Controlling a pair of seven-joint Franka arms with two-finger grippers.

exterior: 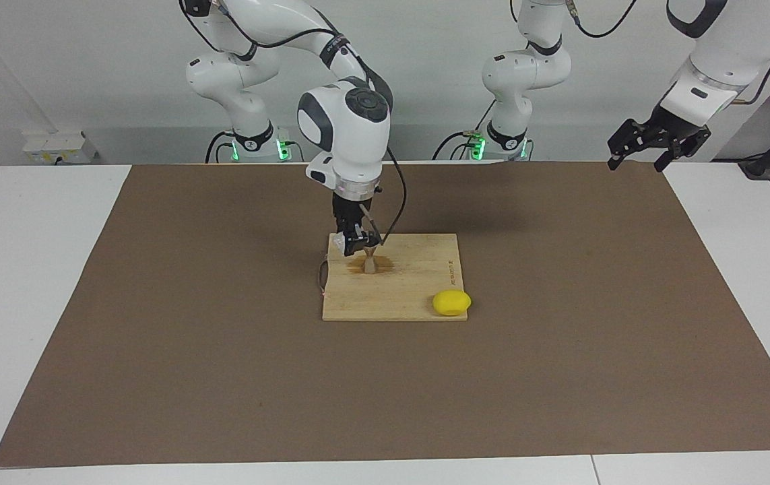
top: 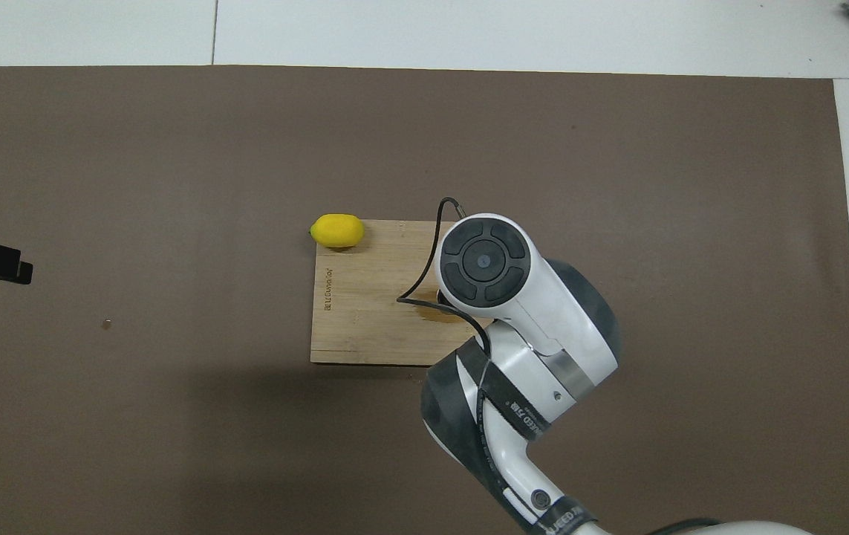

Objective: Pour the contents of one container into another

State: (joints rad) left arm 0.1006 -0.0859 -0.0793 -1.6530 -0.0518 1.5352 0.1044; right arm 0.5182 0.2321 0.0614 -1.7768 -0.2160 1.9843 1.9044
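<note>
Two robot arms stand at the desk (exterior: 34, 283), each with one hand: the right hand (exterior: 356, 241) at the desk's middle, the left hand (exterior: 654, 145) raised at about two o'clock in the facing view. One brown mat (exterior: 223, 350) covers the desk. One wooden board (exterior: 411, 296) lies on it. On the board stands one metal jigger (exterior: 370, 261). One clear cup (exterior: 339, 240) is at the right hand. One yellow lemon (exterior: 451, 302) sits at the board's five o'clock corner in that view. One brown stain (exterior: 385, 264) rings the jigger.
</note>
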